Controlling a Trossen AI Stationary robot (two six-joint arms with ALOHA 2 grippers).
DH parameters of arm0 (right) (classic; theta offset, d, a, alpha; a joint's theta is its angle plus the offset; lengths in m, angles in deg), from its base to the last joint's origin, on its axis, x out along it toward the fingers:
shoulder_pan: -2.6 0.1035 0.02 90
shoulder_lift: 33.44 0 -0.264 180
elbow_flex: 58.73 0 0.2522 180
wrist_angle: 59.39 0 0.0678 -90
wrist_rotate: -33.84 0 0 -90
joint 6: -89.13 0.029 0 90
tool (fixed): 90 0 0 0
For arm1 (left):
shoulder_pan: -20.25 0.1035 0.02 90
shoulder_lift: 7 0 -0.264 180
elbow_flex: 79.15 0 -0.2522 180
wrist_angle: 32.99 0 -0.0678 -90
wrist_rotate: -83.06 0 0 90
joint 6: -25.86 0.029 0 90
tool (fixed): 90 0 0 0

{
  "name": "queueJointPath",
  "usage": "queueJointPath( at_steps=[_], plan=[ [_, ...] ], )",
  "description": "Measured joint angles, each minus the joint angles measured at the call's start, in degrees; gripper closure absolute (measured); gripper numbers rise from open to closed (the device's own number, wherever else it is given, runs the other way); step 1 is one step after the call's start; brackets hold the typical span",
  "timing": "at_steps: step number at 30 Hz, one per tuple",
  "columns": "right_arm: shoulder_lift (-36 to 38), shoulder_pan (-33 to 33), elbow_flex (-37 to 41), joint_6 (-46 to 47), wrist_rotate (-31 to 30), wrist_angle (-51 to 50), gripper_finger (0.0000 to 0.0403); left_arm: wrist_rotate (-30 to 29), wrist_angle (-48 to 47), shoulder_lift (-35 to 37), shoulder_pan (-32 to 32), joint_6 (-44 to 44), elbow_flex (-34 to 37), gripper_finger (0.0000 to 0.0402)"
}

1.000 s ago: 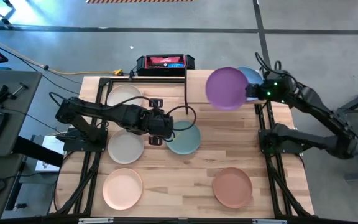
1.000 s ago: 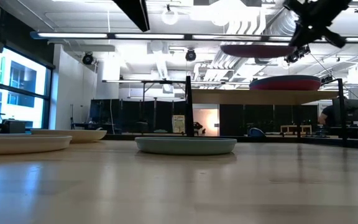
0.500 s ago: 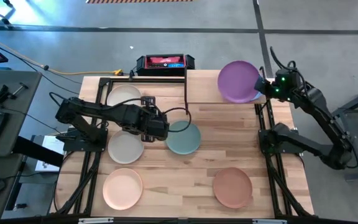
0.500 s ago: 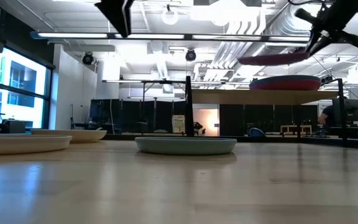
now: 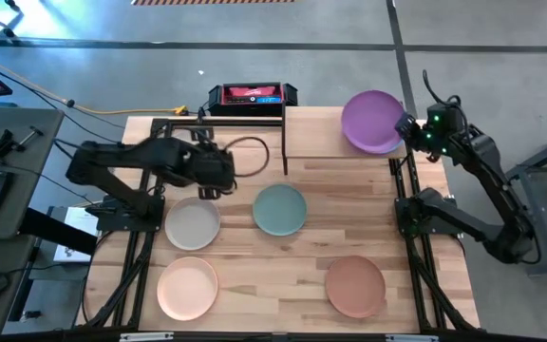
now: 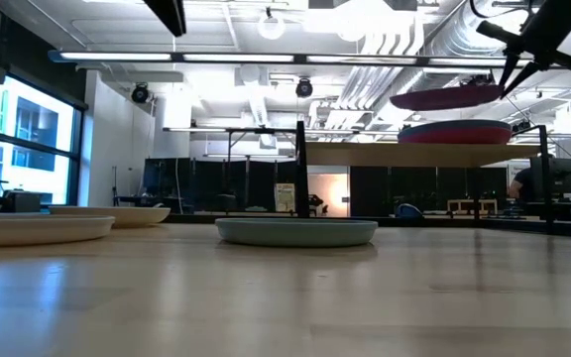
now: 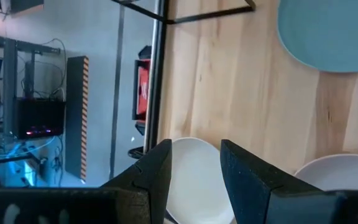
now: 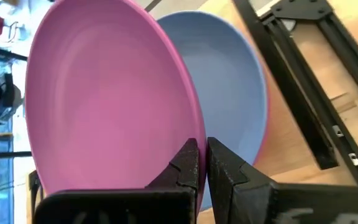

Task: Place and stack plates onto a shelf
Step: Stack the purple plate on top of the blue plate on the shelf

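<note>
Purple plate (image 5: 372, 121) is now over the far right end of the shelf (image 5: 316, 144), where a second ago you had it hanging farther toward the middle. Your right gripper (image 5: 405, 127) has carried it outward and stays clamped on its rim, fingers pinched together around the edge. In the right wrist view the plate looks pinkish and sits tilted above the blue plate (image 8: 232, 99), which already lies on the shelf with what seems to be a magenta edge under it. From the low view the held plate (image 6: 447, 97) hangs just above that stack (image 6: 454, 132), not yet touching it. So you are lined up for the drop: what is left is to level the plate, lower it and let go. Watch the tilt, since one edge could land first and let the plate slide off the stack.

Your left gripper (image 5: 207, 171) has pulled back from the teal plate (image 5: 279, 209), which rests untouched on the table (image 5: 302, 266). It now hovers over the cream plate (image 7: 191, 180), its fingers standing apart and holding nothing. That reads as the next pick.

On the table the grey-beige plate (image 5: 193, 224), the peach-pink plate (image 5: 187, 287) and the terracotta plate (image 5: 355, 285) wait to be shelved.
</note>
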Motion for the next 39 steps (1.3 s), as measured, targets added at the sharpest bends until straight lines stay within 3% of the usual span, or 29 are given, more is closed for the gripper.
queueJointPath(
  at_steps=[11,30,39],
  plan=[
    [-3.51,-0.87,0.00,0.53,-0.99,-1.40,0.0403,0.11,1.02,6.55,1.01,-0.41,0.01,0.0275],
    [-6.09,-0.87,0.00,-0.45,-5.32,-3.48,0.0401,0.15,1.03,7.23,1.01,0.48,0.01,0.0275],
    [-6.09,-0.84,0.00,-1.61,-5.32,-3.40,0.0342,0.16,1.05,7.23,1.01,0.48,0.01,0.0275]
  ],
)
